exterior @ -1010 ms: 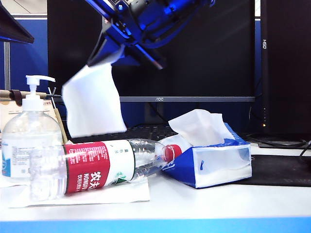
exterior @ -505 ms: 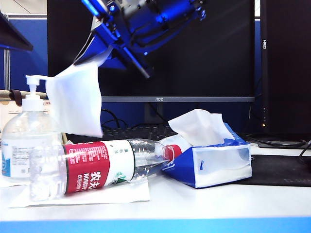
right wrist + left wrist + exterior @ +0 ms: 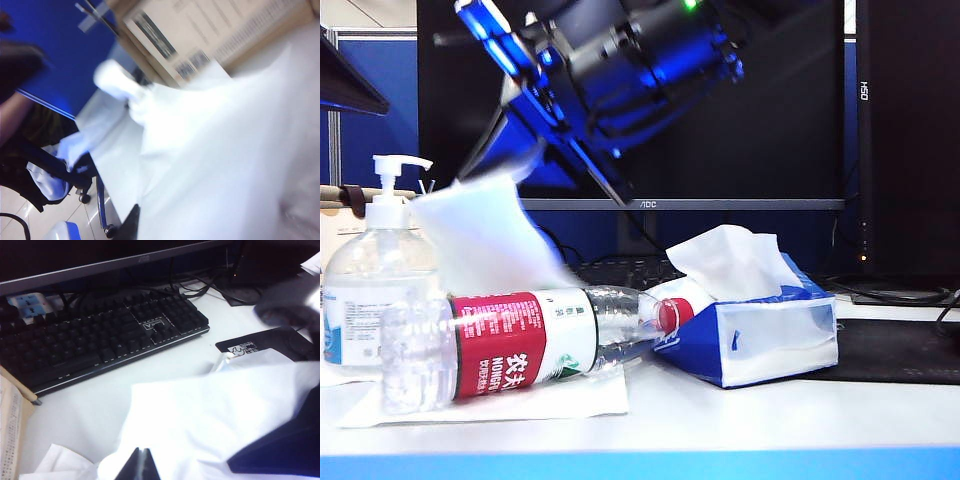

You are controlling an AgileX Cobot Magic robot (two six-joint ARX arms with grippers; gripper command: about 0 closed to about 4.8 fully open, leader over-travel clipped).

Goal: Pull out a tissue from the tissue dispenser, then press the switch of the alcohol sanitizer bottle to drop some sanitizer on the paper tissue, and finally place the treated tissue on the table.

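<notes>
The tissue (image 3: 480,235) hangs blurred from my right gripper (image 3: 523,160), which is shut on its top edge after reaching across to the left. The sheet fills the right wrist view (image 3: 215,165), beside one dark fingertip (image 3: 131,226). It hangs just right of the alcohol sanitizer bottle (image 3: 375,285) and below the level of the switch (image 3: 395,165). The tissue dispenser (image 3: 760,325) lies on the table (image 3: 770,420) at the right, with a white tuft sticking up. My left gripper (image 3: 141,466) is shut and empty, with the tissue (image 3: 215,410) below it.
A red-labelled water bottle (image 3: 520,340) lies on its side on a flat white sheet (image 3: 550,398) in front of the sanitizer. Behind stand a monitor (image 3: 740,110) and a black keyboard (image 3: 100,340). A black mat (image 3: 900,350) lies at the right.
My right gripper has carried the tissue left and down towards the sanitizer bottle. The sheet swings and blurs. The left gripper has moved down a little.
</notes>
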